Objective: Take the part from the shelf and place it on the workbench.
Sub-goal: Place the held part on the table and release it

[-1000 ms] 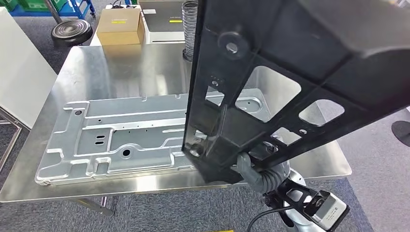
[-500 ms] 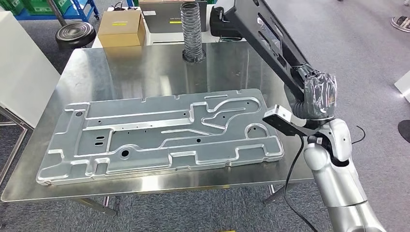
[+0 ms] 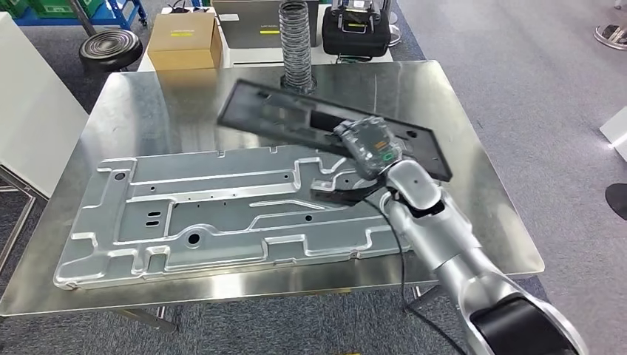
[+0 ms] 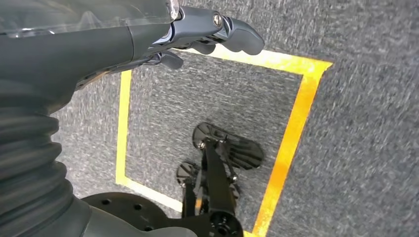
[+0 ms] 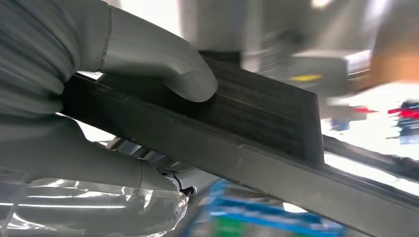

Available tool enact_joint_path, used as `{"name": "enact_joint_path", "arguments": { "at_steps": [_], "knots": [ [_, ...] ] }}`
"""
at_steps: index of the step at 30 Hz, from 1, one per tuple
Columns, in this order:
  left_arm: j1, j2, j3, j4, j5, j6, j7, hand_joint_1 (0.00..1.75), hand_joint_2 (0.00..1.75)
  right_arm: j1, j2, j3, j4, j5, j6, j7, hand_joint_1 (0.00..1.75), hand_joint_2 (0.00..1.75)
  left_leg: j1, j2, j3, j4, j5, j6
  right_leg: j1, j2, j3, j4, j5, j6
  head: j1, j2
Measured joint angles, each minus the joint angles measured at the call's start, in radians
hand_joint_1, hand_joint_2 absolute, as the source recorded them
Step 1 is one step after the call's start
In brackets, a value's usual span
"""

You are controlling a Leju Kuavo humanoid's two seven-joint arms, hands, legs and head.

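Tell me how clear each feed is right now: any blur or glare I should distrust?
Head view: the black part is motion-smeared over the workbench, whose steel throws glare; the silver panel is sharp. Right wrist view: the right robot hand gripping the part is fairly crisp, background blurred and blown out. Left wrist view: the left robot hand is sharp, the floor slightly streaked.

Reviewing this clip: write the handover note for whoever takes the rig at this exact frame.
Right hand: grips the black part, thumb on top, over the far side of the workbench.
Left hand: holds nothing, hangs over the carpet.
Silver stamped panel lies flat on the bench.
Done: part is off the shelf.
Left: set it down, release.
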State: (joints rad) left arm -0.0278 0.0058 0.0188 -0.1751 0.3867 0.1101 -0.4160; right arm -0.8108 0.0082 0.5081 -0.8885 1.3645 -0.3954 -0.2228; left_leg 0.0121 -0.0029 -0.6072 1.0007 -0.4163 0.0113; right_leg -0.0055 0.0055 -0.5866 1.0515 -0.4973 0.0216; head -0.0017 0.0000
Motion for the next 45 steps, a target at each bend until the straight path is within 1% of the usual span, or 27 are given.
{"name": "enact_joint_path", "arguments": {
  "at_steps": [3,4,5,6,8,9,10,13,15,18,19,20,21,23,25,28,30,31,33,34,36,38,39,41,42,43,45],
  "knots": [
    [-0.001,0.0,-0.002,0.0,-0.006,-0.005,0.0,0.0,1.75,-0.006,0.056,0.07,0.041,-0.032,0.051,-0.048,1.75,1.75,0.001,-0.001,0.002,-0.003,-0.002,0.007,-0.005,-0.001,-0.099,0.196,-0.082,0.009,0.003,0.0],
    [-0.001,0.0,-0.003,0.0,-0.008,-0.006,0.0,0.0,1.75,-0.003,0.073,0.093,0.05,-0.049,0.075,-0.064,1.75,1.75,0.001,-0.003,0.004,-0.003,-0.003,0.007,-0.006,-0.001,-0.126,0.24,-0.09,0.009,0.003,0.0],
    [0.0,0.001,-0.003,0.0,-0.01,-0.006,0.001,0.0,1.75,0.0,0.09,0.117,0.056,-0.067,0.097,-0.074,1.75,1.75,0.001,-0.004,0.005,-0.002,-0.005,0.006,-0.008,-0.001,-0.136,0.246,-0.077,0.009,0.003,0.0],
    [0.001,0.001,-0.004,0.0,-0.01,-0.006,0.001,0.0,1.75,0.002,0.107,0.141,0.06,-0.085,0.116,-0.079,1.75,1.75,0.001,-0.006,0.008,-0.002,-0.007,0.003,-0.008,-0.001,-0.125,0.208,-0.046,0.006,0.003,0.0],
    [0.001,0.0,-0.004,0.0,-0.011,-0.006,0.001,0.0,1.75,0.003,0.134,0.183,0.063,-0.113,0.138,-0.077,1.75,1.75,0.0,-0.006,0.012,0.0,-0.012,-0.004,-0.006,-0.001,-0.064,0.063,0.032,-0.003,0.003,0.0],
    [0.001,0.0,-0.004,0.0,-0.011,-0.006,0.001,0.0,1.75,0.002,0.146,0.201,0.063,-0.127,0.144,-0.076,1.75,1.75,-0.001,-0.007,0.012,0.001,-0.014,-0.008,-0.003,-0.001,-0.039,0.004,0.056,-0.008,0.003,0.0],
    [0.0,0.0,-0.004,0.0,-0.011,-0.006,0.001,0.0,1.75,0.0,0.155,0.217,0.063,-0.142,0.149,-0.075,1.75,1.75,-0.002,-0.007,0.011,0.002,-0.015,-0.013,0.0,-0.001,-0.025,-0.032,0.066,-0.013,0.002,0.0],
    [0.0,0.0,-0.004,0.0,-0.011,-0.006,0.001,0.0,1.75,-0.004,0.169,0.254,0.068,-0.196,0.17,-0.073,1.75,1.75,0.0,-0.007,0.011,0.001,-0.017,-0.029,0.004,-0.001,-0.019,-0.049,0.067,-0.027,0.002,0.0],
    [0.002,0.0,-0.004,0.0,-0.01,-0.008,-0.001,0.0,1.75,-0.008,0.176,0.273,0.077,-0.226,0.176,-0.07,1.75,1.75,0.001,-0.005,-0.003,0.039,-0.045,-0.038,0.001,-0.001,-0.012,-0.059,0.072,-0.04,0.001,0.0],
    [0.003,0.0,-0.004,0.0,-0.01,-0.01,-0.013,0.0,1.75,-0.016,0.186,0.297,0.1,-0.256,0.176,-0.067,1.75,1.75,0.003,-0.003,-0.089,0.228,-0.136,-0.046,0.001,-0.002,-0.008,-0.063,0.072,-0.049,-0.003,0.0],
    [0.003,0.0,-0.004,0.0,-0.011,-0.011,-0.02,0.0,1.75,-0.017,0.187,0.303,0.111,-0.264,0.175,-0.065,1.75,1.75,0.003,-0.003,-0.115,0.279,-0.151,-0.048,0.002,-0.002,-0.007,-0.062,0.071,-0.049,-0.003,0.0],
    [0.004,0.0,-0.004,0.0,-0.013,-0.012,-0.028,0.0,1.75,-0.018,0.188,0.309,0.121,-0.27,0.175,-0.064,1.75,1.75,0.003,-0.003,-0.124,0.293,-0.147,-0.049,0.003,-0.003,-0.007,-0.06,0.07,-0.049,-0.003,0.0],
    [0.005,0.001,-0.004,0.0,-0.014,-0.012,-0.035,0.0,1.75,-0.02,0.188,0.314,0.131,-0.275,0.174,-0.063,1.75,1.75,0.004,-0.003,-0.111,0.266,-0.123,-0.05,0.002,-0.002,-0.007,-0.057,0.068,-0.047,-0.003,0.0],
    [0.006,0.002,-0.004,0.0,-0.016,-0.013,-0.043,0.0,1.75,-0.027,0.188,0.321,0.145,-0.28,0.172,-0.061,1.75,1.75,0.008,-0.002,-0.045,0.131,-0.058,-0.049,0.002,-0.001,-0.007,-0.048,0.061,-0.041,-0.003,0.0],
    [0.005,0.004,-0.004,0.0,-0.016,-0.014,-0.046,0.0,1.75,-0.035,0.187,0.324,0.156,-0.283,0.17,-0.06,1.75,1.75,0.008,-0.003,0.003,0.034,-0.027,-0.042,0.005,0.001,-0.009,-0.04,0.056,-0.032,-0.003,0.0],
    [0.003,0.004,-0.004,0.0,-0.017,-0.014,-0.049,0.0,1.75,-0.04,0.187,0.329,0.168,-0.285,0.17,-0.059,1.75,1.75,0.005,-0.005,0.009,0.018,-0.025,-0.023,0.007,0.002,-0.011,-0.038,0.055,-0.019,-0.003,0.0],
    [0.004,0.004,-0.004,0.0,-0.018,-0.017,-0.053,0.0,1.75,-0.044,0.187,0.333,0.175,-0.289,0.17,-0.058,1.75,1.75,0.006,-0.004,0.01,0.014,-0.021,-0.011,0.004,0.001,-0.022,-0.01,0.034,-0.008,-0.001,0.0],
    [0.004,0.004,-0.004,0.0,-0.018,-0.02,-0.056,0.0,1.75,-0.046,0.187,0.335,0.18,-0.292,0.17,-0.057,1.75,1.75,0.008,-0.003,0.01,0.012,-0.019,-0.006,0.003,0.0,-0.041,0.033,0.008,-0.003,0.0,0.0],
    [0.004,0.005,-0.004,0.0,-0.018,-0.025,-0.061,0.0,1.75,-0.048,0.185,0.339,0.196,-0.298,0.17,-0.058,1.75,1.75,0.007,-0.003,0.008,0.013,-0.019,-0.001,0.0,-0.001,-0.104,0.17,-0.057,0.004,0.003,0.0],
    [0.004,0.005,-0.004,0.0,-0.019,-0.027,-0.063,0.0,1.75,-0.048,0.185,0.341,0.204,-0.3,0.17,-0.059,1.75,1.75,0.007,-0.003,0.008,0.013,-0.019,0.0,0.0,-0.001,-0.134,0.231,-0.079,0.006,0.004,0.0],
    [0.004,0.006,-0.004,0.0,-0.019,-0.028,-0.066,0.0,1.75,-0.048,0.184,0.343,0.215,-0.301,0.17,-0.06,1.75,1.75,0.006,-0.003,0.008,0.014,-0.02,0.0,0.0,-0.001,-0.163,0.291,-0.096,0.006,0.004,0.0],
    [0.004,0.006,-0.004,0.0,-0.019,-0.028,-0.066,0.0,1.75,-0.048,0.184,0.343,0.216,-0.301,0.17,-0.06,1.75,1.75,0.006,-0.003,0.008,0.014,-0.02,0.001,0.0,-0.001,-0.165,0.294,-0.095,0.006,0.004,0.0],
    [0.004,0.006,-0.004,0.0,-0.019,-0.029,-0.066,0.0,1.75,-0.048,0.184,0.344,0.22,-0.3,0.17,-0.06,1.31,1.31,0.006,-0.003,0.009,0.014,-0.02,0.001,0.0,-0.001,-0.163,0.288,-0.088,0.006,0.004,0.0],
    [0.003,0.004,-0.004,0.0,-0.018,-0.033,-0.07,0.0,1.75,-0.057,0.183,0.349,0.251,-0.296,0.17,-0.059,0.44,0.44,0.001,-0.005,0.01,0.014,-0.021,-0.004,0.007,-0.003,-0.087,0.122,-0.012,-0.014,0.003,0.0],
    [0.003,0.003,-0.004,0.0,-0.018,-0.034,-0.071,0.0,1.31,-0.062,0.183,0.353,0.271,-0.292,0.17,-0.059,0.0,0.0,-0.001,-0.006,0.011,0.013,-0.021,-0.008,0.012,-0.004,-0.049,0.038,0.027,-0.024,0.003,0.0],
    [0.003,0.002,-0.004,0.0,-0.018,-0.033,-0.072,0.0,0.87,-0.067,0.183,0.357,0.29,-0.286,0.17,-0.059,0.0,0.0,-0.002,-0.006,0.012,0.011,-0.021,-0.013,0.017,-0.005,-0.013,-0.041,0.059,-0.033,0.003,0.0],
    [0.003,0.003,-0.004,0.0,-0.02,-0.029,-0.073,0.0,0.0,-0.069,0.184,0.361,0.31,-0.273,0.172,-0.06,0.0,0.0,-0.001,-0.005,0.015,0.008,-0.021,-0.024,0.013,-0.006,-0.008,-0.054,0.067,-0.038,0.003,0.0]
  ]
}}
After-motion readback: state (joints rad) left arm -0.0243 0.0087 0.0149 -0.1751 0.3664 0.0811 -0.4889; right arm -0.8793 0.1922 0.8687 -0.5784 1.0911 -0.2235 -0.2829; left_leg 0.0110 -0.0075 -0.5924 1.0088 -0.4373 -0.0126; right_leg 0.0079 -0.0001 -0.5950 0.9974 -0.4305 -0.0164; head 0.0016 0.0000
